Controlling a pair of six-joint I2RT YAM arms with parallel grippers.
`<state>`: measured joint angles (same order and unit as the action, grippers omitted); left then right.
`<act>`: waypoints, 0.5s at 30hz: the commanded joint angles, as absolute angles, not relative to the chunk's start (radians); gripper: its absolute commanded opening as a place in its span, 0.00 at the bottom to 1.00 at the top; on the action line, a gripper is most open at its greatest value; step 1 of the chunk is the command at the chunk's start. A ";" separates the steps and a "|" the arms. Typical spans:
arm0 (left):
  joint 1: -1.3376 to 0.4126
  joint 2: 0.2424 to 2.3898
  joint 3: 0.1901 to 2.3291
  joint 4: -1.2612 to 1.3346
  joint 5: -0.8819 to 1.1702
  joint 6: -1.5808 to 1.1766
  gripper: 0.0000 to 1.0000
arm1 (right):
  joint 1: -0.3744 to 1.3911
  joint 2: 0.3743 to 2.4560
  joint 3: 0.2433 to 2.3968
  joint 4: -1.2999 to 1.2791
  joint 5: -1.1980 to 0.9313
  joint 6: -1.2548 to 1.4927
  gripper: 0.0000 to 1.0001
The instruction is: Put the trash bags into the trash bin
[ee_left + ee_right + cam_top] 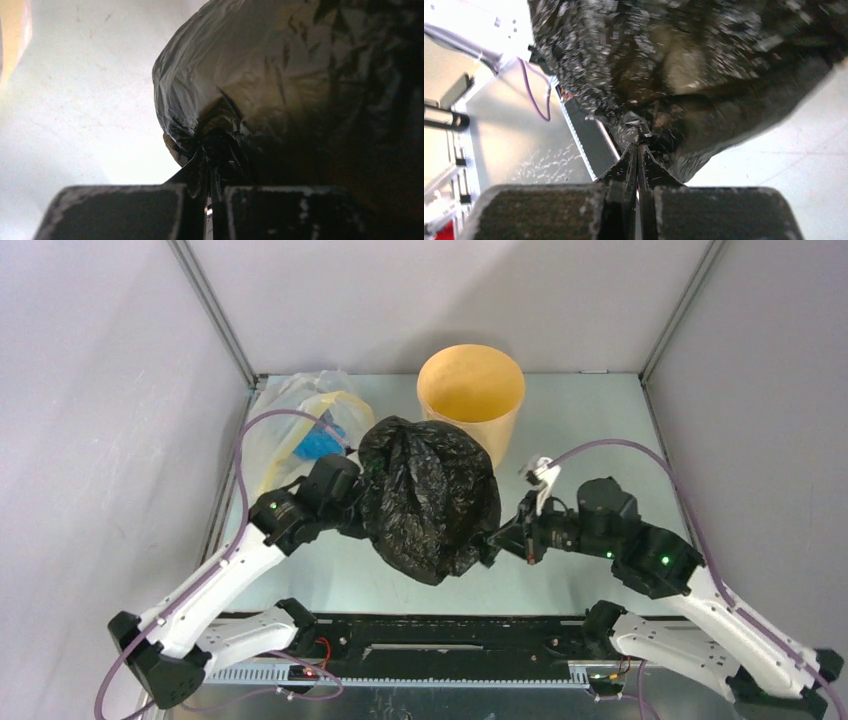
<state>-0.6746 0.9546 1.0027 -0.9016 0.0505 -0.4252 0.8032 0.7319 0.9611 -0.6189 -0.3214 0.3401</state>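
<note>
1. Left gripper [366, 502] is pinching the trash bag [430, 495] from its 9 o'clock side. In the left wrist view the two fingers [125, 210] are pressed nearly together, with a twisted gather of black film caught between them.
2. Right gripper [492, 545] bites the bag at about 4 o'clock. Its wrist view shows the jaws closed to a thin slit on a puckered fold of the film [684, 60].
3. The bag is black, thin and glossy, creased all over into small crinkles that catch the light as grey-white glints. It bulges into a rounded lump between the two arms, wider than the mouth of the bin.
4. The trash bin [470, 390] is a plain yellow-orange round bucket with a smooth rim. It stands upright at 12 o'clock from the bag, toward the back of the table [580, 430].
5. Seen from above, the bag's far edge overlaps the bin's near wall; whether they touch cannot be told. The bag is outside the bin.
6. A clear bag [290, 425] with a pale-yellow band and a blue lump [320, 443] lies at 10 o'clock from the black bag, behind the left wrist.
7. A small white piece sits on the right wrist; what it is can't be made out, and any print on it is too small to read.
</note>
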 commanded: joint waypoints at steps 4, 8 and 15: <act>-0.823 1.118 1.207 -0.923 -0.152 -0.400 0.00 | 1.035 0.872 0.982 -0.487 -0.168 0.214 0.00; -0.926 1.239 1.304 -1.013 -0.285 -0.395 0.00 | 1.081 0.939 0.982 -0.442 -0.123 0.203 0.00; -0.937 1.278 1.309 -1.138 -0.580 -0.444 0.00 | 1.094 0.926 0.981 -0.394 -0.059 0.206 0.00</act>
